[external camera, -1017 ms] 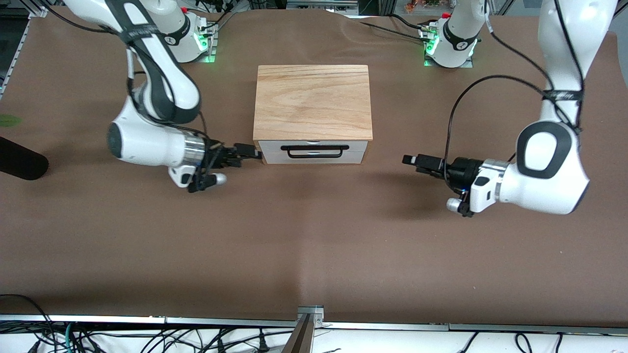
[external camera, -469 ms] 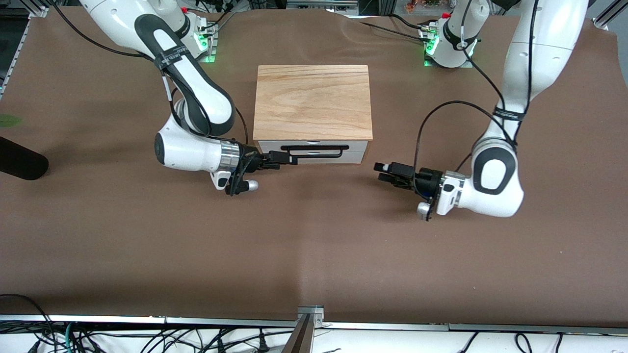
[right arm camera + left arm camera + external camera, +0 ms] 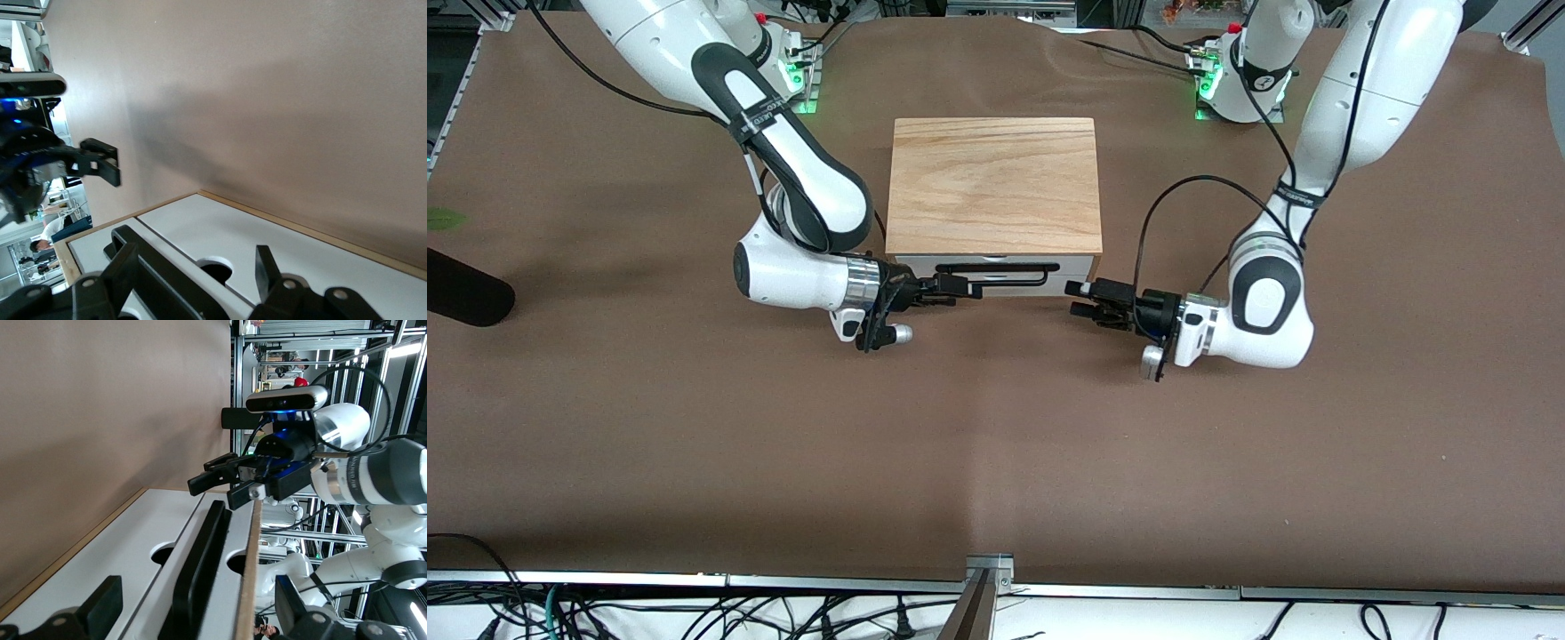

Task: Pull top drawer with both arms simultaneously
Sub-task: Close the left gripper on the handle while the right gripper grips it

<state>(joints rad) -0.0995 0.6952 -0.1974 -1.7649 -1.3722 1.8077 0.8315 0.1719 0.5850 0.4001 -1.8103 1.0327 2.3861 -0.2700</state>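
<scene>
The top drawer is a white front panel under the box's wood top slab, and looks shut. Its black bar handle also shows in the left wrist view and the right wrist view. My right gripper is open at the handle's end toward the right arm's end, and its fingers straddle the bar. My left gripper is open in front of the drawer, at the box corner toward the left arm's end. The bar lines up between its fingers, short of contact.
A dark rounded object lies at the table edge toward the right arm's end. The arm bases stand farther from the camera than the box. A lower white panel with round finger holes sits under the top drawer.
Both arms have swung in toward the drawer front. The right gripper moved from the box's corner onto the handle's end. The left gripper came from well off to the box's other corner.
</scene>
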